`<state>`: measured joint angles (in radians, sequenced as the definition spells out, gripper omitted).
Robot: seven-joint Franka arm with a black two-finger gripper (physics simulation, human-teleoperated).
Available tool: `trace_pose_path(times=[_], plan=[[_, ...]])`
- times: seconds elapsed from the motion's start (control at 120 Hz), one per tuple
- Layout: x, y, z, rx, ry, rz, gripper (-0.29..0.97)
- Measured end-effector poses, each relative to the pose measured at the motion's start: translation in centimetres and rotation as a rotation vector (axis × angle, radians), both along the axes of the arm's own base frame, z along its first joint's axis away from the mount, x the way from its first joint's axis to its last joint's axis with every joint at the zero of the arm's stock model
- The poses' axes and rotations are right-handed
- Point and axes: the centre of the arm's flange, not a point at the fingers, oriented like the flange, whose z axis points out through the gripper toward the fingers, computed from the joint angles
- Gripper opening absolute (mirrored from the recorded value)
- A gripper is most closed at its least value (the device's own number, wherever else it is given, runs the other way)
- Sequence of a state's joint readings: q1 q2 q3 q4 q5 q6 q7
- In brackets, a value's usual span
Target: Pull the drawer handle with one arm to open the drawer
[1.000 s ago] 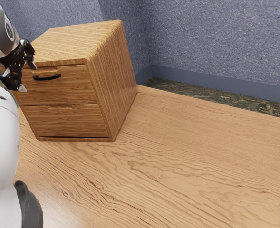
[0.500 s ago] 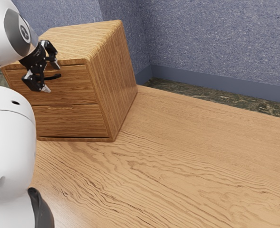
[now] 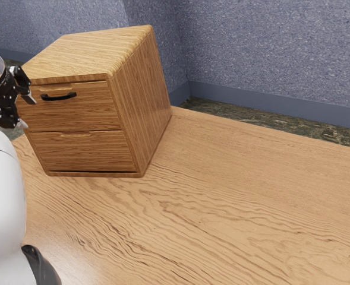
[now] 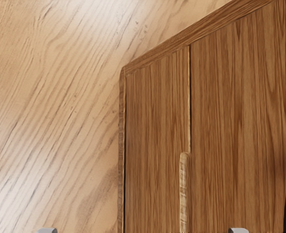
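In the upper left of the exterior frame a wooden cabinet (image 3: 133, 89) is seen standing on the table (image 3: 234, 202). Its upper drawer (image 3: 79, 110) is seen closed, flush with the lower drawer (image 3: 82, 151), and the black handle (image 3: 58, 95) is carried near its top edge. The gripper (image 3: 27, 113) is held at the frame's left edge, in front of the drawer's end, apart from the handle, with its jaws spread and nothing between them. In the wrist view both grey fingertips (image 4: 238, 230) are shown wide apart before the drawer fronts.
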<state>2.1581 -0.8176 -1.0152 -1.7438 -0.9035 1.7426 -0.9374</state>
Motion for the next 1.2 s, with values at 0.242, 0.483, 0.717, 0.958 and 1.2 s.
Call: trace_pose_path(times=[0.242,0.483,0.717,0.958,1.2], plan=[[0.6,0.4,0.0,0.036,-0.028,-0.03,0.38],[1.4,1.5,-0.2,0.056,-0.074,-0.054,0.35],[2.3,0.8,-0.2,0.063,-0.093,-0.071,0.34],[3.1,2.4,-0.3,0.069,-0.097,-0.059,0.33],[4.6,1.9,-0.4,0.045,-0.123,-0.059,0.32]])
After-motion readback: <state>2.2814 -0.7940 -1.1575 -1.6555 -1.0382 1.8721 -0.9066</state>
